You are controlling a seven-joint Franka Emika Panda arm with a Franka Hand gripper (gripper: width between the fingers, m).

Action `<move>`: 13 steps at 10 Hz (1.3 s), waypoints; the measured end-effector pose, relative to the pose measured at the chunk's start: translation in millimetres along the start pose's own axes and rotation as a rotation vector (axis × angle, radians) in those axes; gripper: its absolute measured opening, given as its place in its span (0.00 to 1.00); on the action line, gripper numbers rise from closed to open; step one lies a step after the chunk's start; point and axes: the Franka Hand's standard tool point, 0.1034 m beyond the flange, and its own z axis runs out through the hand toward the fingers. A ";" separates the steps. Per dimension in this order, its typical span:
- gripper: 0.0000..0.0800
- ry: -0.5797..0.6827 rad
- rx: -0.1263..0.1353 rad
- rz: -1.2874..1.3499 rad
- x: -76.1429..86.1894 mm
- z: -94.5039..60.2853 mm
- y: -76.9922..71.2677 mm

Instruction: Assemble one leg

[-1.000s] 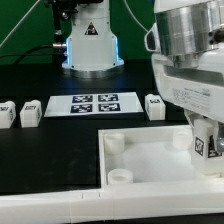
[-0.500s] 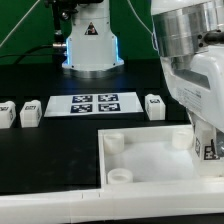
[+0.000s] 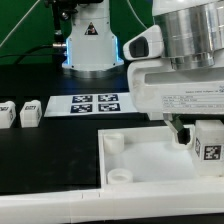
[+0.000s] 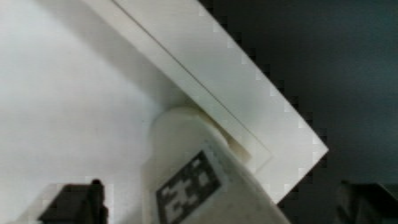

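Note:
My gripper (image 3: 200,140) is open around a small white leg (image 3: 207,147) whose black-and-white tag faces the exterior camera. The leg stands at the far corner of the large white panel (image 3: 150,165) on the exterior view's right. In the wrist view the leg (image 4: 196,185) sits between my two dark fingers (image 4: 71,203), over a round corner socket (image 4: 178,120) beside the panel's edge (image 4: 214,70). Two more legs (image 3: 30,110) (image 3: 5,113) lie at the exterior view's left.
The marker board (image 3: 95,103) lies behind the panel. Two open corner sockets (image 3: 110,142) (image 3: 120,176) show on the panel's left side. A lit white stand (image 3: 90,45) is at the back. My hand hides the table right of the marker board.
My wrist has turned, covering the leg beside the marker board. The leg between my fingers stays at the panel's far right corner, tag now facing the camera.

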 end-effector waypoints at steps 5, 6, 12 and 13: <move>0.81 -0.020 -0.071 -0.608 5.8 -4.2 -2.1; 0.81 -0.019 -0.072 -0.552 5.0 -3.4 -1.6; 0.37 -0.004 -0.070 -0.102 7.0 -3.5 0.1; 0.37 0.000 -0.070 0.012 7.1 -3.4 0.2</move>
